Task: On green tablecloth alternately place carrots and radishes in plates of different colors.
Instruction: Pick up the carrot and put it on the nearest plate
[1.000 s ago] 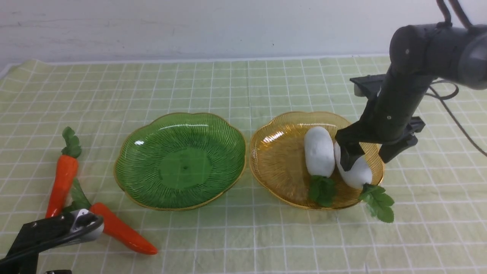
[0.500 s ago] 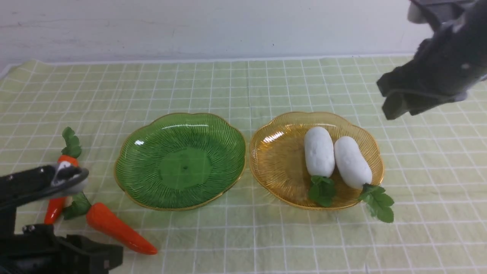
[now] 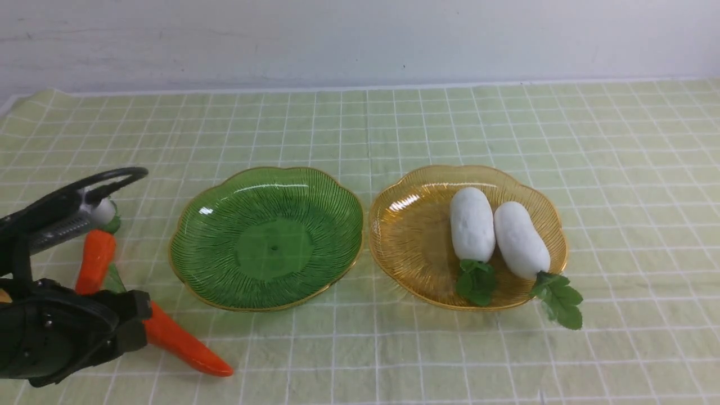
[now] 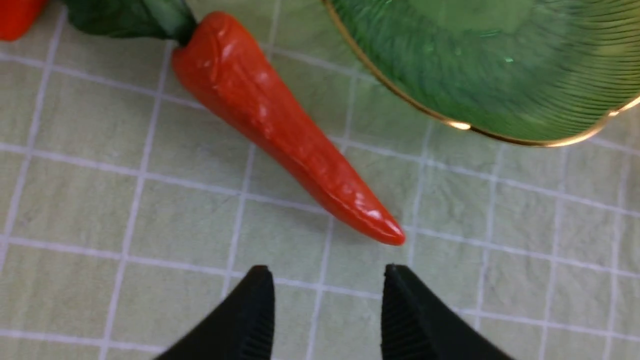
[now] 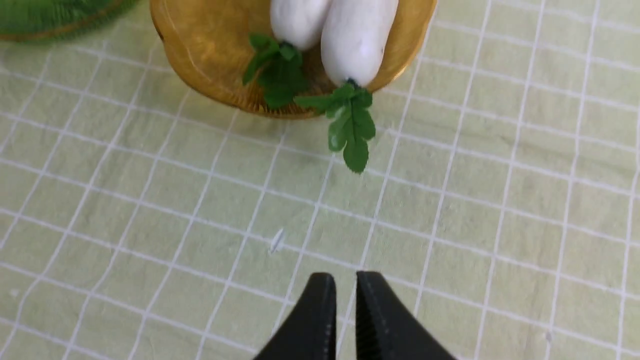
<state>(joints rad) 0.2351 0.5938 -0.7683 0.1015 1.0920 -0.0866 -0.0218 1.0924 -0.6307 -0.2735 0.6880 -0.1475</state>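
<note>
Two radishes (image 3: 471, 224) lie side by side in the amber plate (image 3: 410, 247). Both carrots (image 3: 185, 346) lie on the green tablecloth (image 3: 360, 129), left of the green plate (image 3: 270, 191). My left pincer (image 4: 327, 272) stands parted, gripping nothing, near one carrot's tip. My right pincer (image 5: 341, 280) is all but closed, gripping nothing.

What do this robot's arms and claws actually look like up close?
The left claw and right claw are each a pair of matte black fingers tapering to blunt tips, finely ridged on the inner faces. The left arm is bulky and black, with a thin black cable loop and a ribbed silver-grey part. The right arm is outside the front view.
</note>
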